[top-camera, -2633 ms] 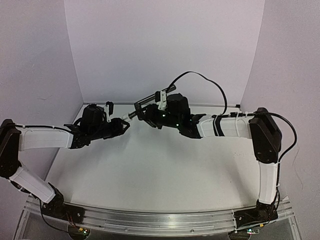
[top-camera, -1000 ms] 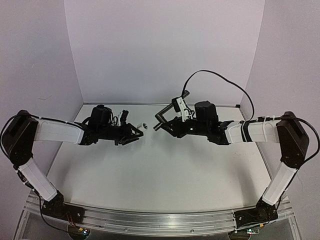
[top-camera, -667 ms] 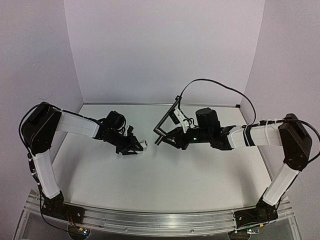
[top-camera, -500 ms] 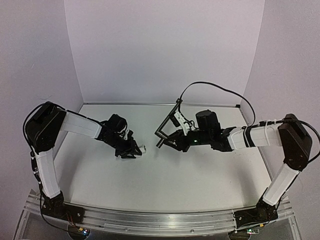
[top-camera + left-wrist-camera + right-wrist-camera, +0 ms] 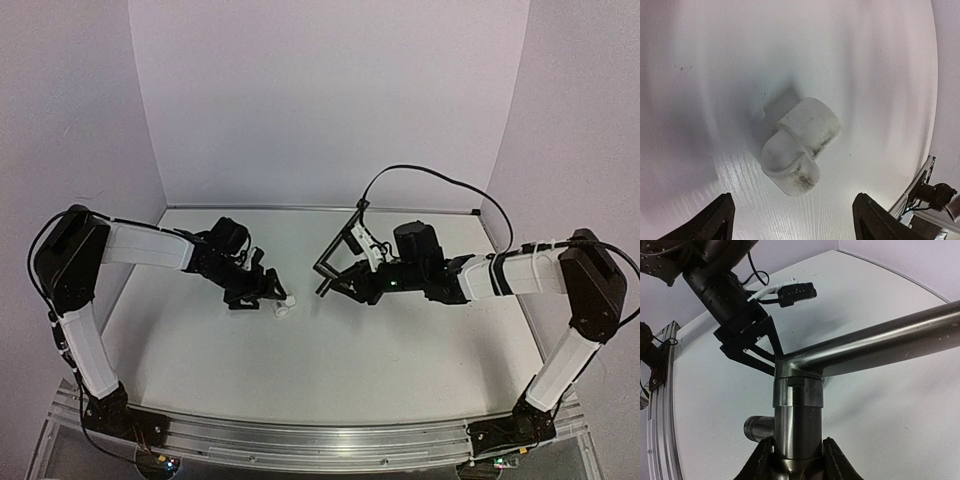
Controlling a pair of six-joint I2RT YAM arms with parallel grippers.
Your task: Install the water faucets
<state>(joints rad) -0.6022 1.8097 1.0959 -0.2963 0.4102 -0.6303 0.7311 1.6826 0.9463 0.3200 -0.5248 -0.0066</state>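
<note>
The small white plastic fitting (image 5: 287, 304) lies free on the table, just past the fingertips of my left gripper (image 5: 268, 296). In the left wrist view the fitting (image 5: 800, 145) rests ahead of the left gripper (image 5: 796, 222), whose fingers (image 5: 717, 220) stand wide apart and touch nothing. My right gripper (image 5: 342, 285) is shut on the black metal faucet (image 5: 338, 238), whose thin rod slants up and back. The right wrist view shows the faucet's body (image 5: 797, 410) clamped between the fingers (image 5: 761, 460), with the rod (image 5: 880, 345) running off to the right.
The white table (image 5: 330, 380) is walled by pale panels at the back and sides. An aluminium rail (image 5: 300, 440) runs along the near edge. A black cable (image 5: 430, 180) loops above the right arm. The left arm's wrist (image 5: 735, 295) shows in the right wrist view.
The left gripper has opened and let go of the white fitting, which now lies on the table. The right arm with the faucet has barely moved.
</note>
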